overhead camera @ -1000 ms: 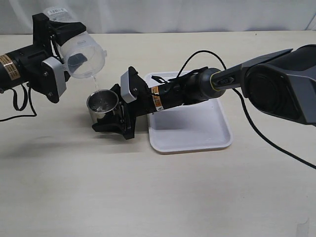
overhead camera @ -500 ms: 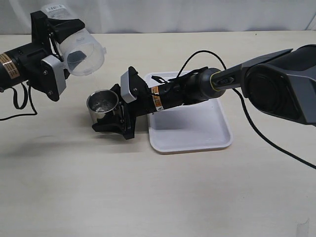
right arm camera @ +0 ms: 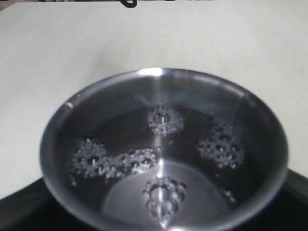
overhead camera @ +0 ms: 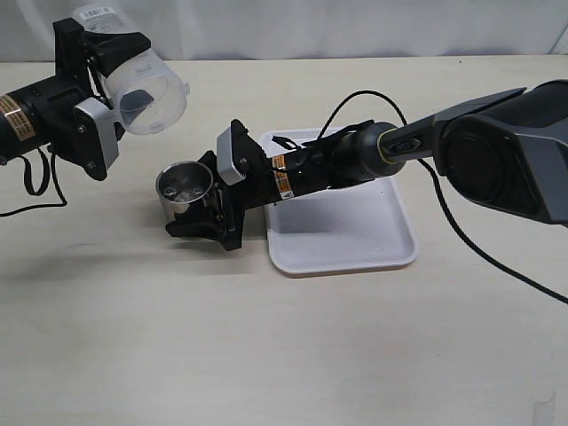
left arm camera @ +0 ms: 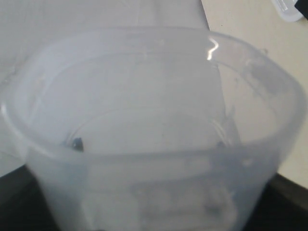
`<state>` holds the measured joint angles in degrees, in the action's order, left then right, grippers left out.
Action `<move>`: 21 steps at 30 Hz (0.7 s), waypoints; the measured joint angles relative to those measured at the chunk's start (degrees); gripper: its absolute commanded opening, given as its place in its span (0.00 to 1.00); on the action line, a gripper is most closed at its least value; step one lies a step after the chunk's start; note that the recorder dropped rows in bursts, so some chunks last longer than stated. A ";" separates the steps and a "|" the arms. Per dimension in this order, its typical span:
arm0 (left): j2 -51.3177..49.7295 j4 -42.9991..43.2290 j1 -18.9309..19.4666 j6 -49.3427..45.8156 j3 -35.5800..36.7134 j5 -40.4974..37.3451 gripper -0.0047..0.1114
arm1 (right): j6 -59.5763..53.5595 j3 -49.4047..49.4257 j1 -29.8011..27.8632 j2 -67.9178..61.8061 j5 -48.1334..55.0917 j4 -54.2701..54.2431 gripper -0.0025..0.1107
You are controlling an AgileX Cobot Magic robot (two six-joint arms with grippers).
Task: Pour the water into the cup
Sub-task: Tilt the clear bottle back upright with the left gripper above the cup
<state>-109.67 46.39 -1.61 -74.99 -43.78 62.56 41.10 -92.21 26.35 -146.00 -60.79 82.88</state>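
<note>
The steel cup (overhead camera: pixel 185 188) stands on the table just left of the tray, and my right gripper (overhead camera: pixel 193 213) is shut around its sides. In the right wrist view the cup (right arm camera: pixel 163 86) holds water (right arm camera: pixel 144 139) with clusters of bubbles on its surface. Up and to the left of the cup, my left gripper (overhead camera: pixel 108 89) is shut on a clear plastic container (overhead camera: pixel 146 93) with a white label. The container is tilted, mouth towards the cup, and nothing runs from it. It fills the left wrist view (left arm camera: pixel 154 130) and hides part of the jaws there.
A white tray (overhead camera: pixel 355 240) lies right of the cup, under the right arm. A black cable (overhead camera: pixel 355 98) loops over the tray's far side. Another cable (overhead camera: pixel 35 182) hangs below the left arm.
A few moments ago a thin stream ran from the container into the cup. The left gripper has since lifted and tipped the container back, and the stream has stopped. The right arm has not moved.
</note>
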 measured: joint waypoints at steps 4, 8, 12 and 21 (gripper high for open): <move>0.00 0.00 0.00 0.00 0.00 0.00 0.04 | 0.00 0.00 0.00 0.00 0.00 0.00 0.06; 0.00 0.00 0.00 0.00 0.00 0.00 0.04 | 0.00 0.00 0.00 0.00 0.00 0.00 0.06; 0.00 0.00 0.00 -0.25 0.00 0.00 0.04 | 0.00 0.00 0.00 0.00 0.00 0.00 0.06; 0.00 0.00 0.00 -1.32 0.00 0.00 0.04 | 0.00 0.00 0.00 0.00 0.00 0.00 0.06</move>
<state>-109.67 46.39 -1.61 -76.31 -43.78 62.56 41.10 -92.21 26.35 -146.00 -60.79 82.88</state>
